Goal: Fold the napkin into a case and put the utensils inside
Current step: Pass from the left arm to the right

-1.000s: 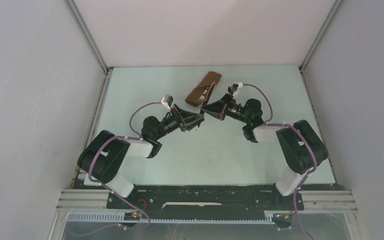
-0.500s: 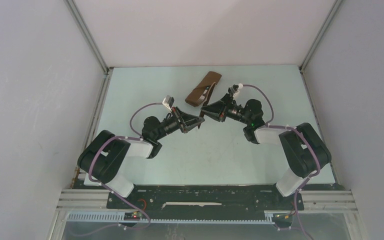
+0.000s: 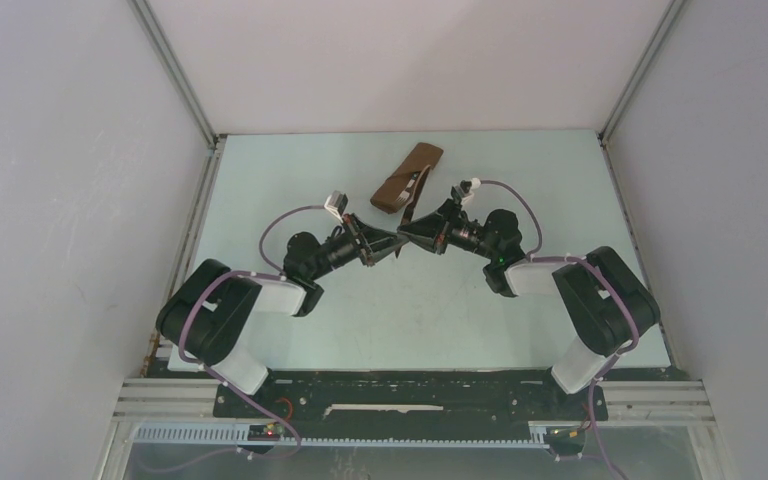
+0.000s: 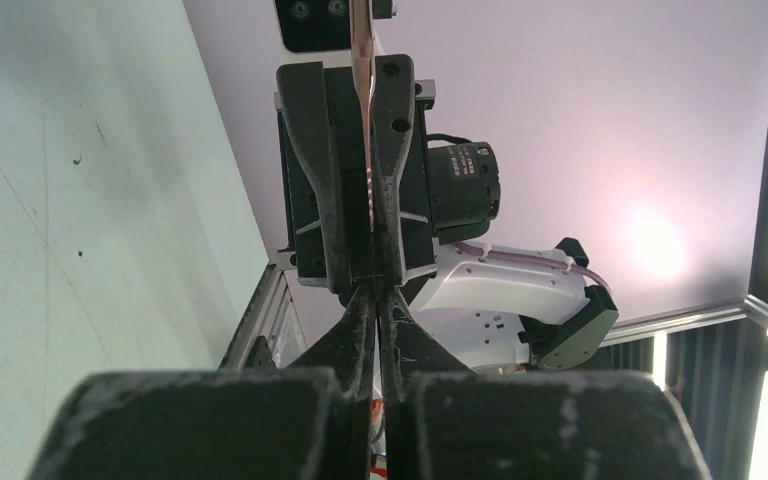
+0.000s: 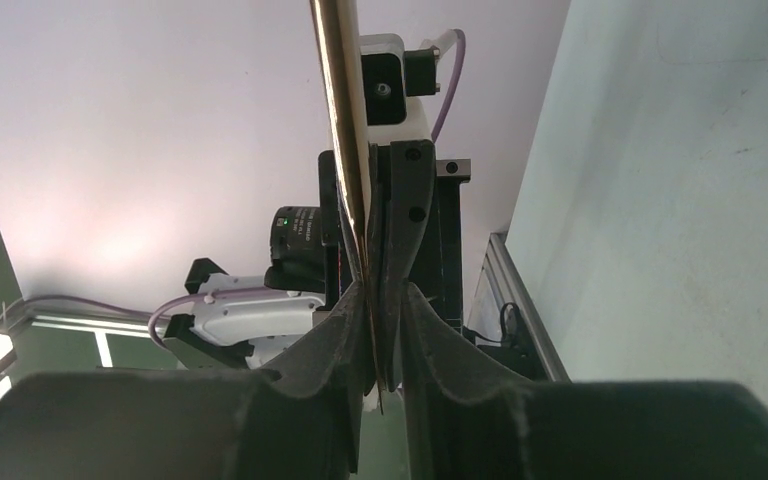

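In the last sec the right arm swings in toward the centre, so the right gripper [image 5: 380, 290] is now tip-to-tip w/ the left gripper [image 4: 375, 300], where there was a small gap btwn them before. The left arm barely shifts. The case [image 3: 407, 178] hasn't moved: it lies folded, a narrow brown oblong on the far-centre part of the table [image 3: 290, 170], just beyond both grippers.

The knife [image 5: 343, 140], the thin reddish-brown stick, is off the table and held in the air. Right jaws are slightly open around it near its lower end, and the rest rises past the left gripper. In the top view its free end points toward the case. Left jaws are pressed nearly together w/ a thin edge btwn the pads, so prob. the left gripper holds the same stick, though the left contact is hard to confirm.

Meaning: folding looks done, and this reads as a handover or re-grip of the knife before insertion. One gripper must let go first. If both hold while either arm moves, the stick could twist or slip. Whether the teal-handled utensil is already in the case can't be told, too small.
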Tool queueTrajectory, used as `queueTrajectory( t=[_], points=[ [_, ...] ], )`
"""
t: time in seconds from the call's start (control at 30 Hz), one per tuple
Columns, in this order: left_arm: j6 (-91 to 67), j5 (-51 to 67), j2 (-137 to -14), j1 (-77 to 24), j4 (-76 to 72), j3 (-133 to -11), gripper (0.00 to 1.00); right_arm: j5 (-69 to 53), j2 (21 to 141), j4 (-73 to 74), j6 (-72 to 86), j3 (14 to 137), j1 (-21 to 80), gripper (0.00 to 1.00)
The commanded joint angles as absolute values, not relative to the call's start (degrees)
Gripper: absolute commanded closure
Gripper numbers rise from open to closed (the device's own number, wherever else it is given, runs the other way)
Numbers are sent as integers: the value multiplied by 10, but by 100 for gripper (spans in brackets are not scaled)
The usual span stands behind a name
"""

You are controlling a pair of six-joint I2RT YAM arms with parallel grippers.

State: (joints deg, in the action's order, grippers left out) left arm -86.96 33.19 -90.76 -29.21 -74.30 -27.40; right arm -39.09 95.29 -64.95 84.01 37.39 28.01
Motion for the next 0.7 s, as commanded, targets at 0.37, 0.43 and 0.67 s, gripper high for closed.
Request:
queueTrajectory(
  t=[0.37, 0.43, 0.67],
  points=[
    [-843, 322, -901, -280, -775, -273, 88, -368, 971, -681, 848, 387, 287, 100],
    [-806, 306, -879, -268, -716, -253, 76, -366, 1002, -670, 841, 410, 280, 100],
    [-641, 271, -828, -185, -327, -328, 60, -395, 1139, -613, 814, 535, 255, 100]
  ],
)
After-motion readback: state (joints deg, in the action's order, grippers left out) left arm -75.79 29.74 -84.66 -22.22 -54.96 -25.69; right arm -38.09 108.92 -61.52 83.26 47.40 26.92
